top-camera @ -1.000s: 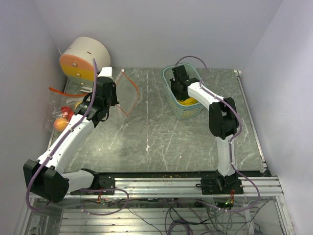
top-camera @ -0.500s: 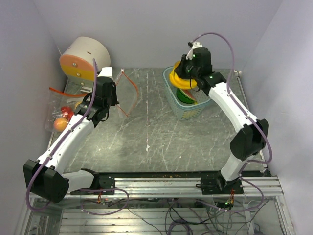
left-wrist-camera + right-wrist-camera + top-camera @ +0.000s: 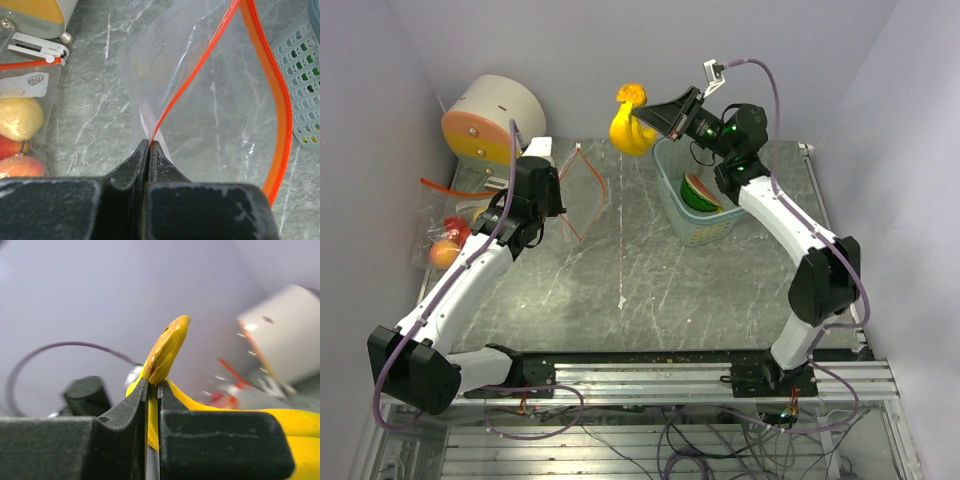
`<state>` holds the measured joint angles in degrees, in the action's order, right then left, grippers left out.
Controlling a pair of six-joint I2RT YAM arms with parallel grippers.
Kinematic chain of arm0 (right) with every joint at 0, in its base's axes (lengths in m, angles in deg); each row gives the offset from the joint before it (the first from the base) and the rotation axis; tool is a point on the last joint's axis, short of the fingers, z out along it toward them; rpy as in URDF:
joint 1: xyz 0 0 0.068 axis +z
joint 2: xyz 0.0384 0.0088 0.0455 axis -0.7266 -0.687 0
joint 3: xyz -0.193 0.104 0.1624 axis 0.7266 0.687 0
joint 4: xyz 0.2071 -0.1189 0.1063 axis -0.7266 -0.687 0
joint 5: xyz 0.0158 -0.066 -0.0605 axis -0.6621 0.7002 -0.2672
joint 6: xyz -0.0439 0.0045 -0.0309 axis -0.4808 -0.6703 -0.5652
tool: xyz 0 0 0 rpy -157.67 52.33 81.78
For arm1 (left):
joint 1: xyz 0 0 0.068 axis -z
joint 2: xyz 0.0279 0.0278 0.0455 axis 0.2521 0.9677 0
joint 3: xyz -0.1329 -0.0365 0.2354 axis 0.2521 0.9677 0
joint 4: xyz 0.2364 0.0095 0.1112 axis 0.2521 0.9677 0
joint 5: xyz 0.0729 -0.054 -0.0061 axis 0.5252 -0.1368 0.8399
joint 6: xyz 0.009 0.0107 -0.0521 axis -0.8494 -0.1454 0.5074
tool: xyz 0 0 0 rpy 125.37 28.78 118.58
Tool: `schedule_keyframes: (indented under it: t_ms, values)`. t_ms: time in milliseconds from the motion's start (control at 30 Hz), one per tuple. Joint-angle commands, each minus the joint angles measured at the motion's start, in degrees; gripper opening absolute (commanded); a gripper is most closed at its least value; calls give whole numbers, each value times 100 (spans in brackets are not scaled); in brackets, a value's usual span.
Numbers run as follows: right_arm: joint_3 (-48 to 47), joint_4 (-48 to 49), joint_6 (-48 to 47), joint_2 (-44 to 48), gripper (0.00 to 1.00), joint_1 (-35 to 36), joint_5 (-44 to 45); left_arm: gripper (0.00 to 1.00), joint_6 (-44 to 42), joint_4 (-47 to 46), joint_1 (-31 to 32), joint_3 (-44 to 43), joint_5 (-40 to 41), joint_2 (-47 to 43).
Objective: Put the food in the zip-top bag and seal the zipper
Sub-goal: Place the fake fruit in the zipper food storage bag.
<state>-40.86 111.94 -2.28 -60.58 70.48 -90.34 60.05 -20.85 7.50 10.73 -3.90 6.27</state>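
Observation:
A clear zip-top bag (image 3: pixel 585 190) with an orange zipper stands open at the back left. My left gripper (image 3: pixel 149 143) is shut on its rim (image 3: pixel 200 75) and holds it up. My right gripper (image 3: pixel 655 113) is shut on the stem of the yellow banana (image 3: pixel 628 127) and holds it high in the air, between the bag and the pale blue basket (image 3: pixel 692 205). The banana also shows in the right wrist view (image 3: pixel 167 347). A watermelon slice (image 3: pixel 698 190) lies in the basket.
A second filled bag (image 3: pixel 450 235) with peaches and a red piece lies at the left edge; it also shows in the left wrist view (image 3: pixel 20 125). A round white and orange device (image 3: pixel 490 120) stands at the back left. Walls close in on three sides.
My right gripper has lifted the banana out of the basket and swung it up and left toward the bag. The watermelon slice is now uncovered. The left arm has held still.

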Motion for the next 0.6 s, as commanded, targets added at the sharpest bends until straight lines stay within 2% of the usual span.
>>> schedule_keyframes:
  t_ms: [0,100,200,333,567]
  values:
    - [-7,4639,3301,-631,0,174,-811,7,58,-237,-31,-147,-256,5]
    - [-209,5606,4035,-988,0,365,-706,7,103,-235,-33,-192,-285,17]
    - [-384,6085,4410,-1289,0,670,-656,7,152,-245,-36,-254,-318,25]
    - [-354,6375,4597,-1487,0,1010,-549,7,162,-227,-31,-412,-397,81]
    - [574,6591,4787,-1399,0,1066,-123,7,229,-184,-31,-495,-448,41]
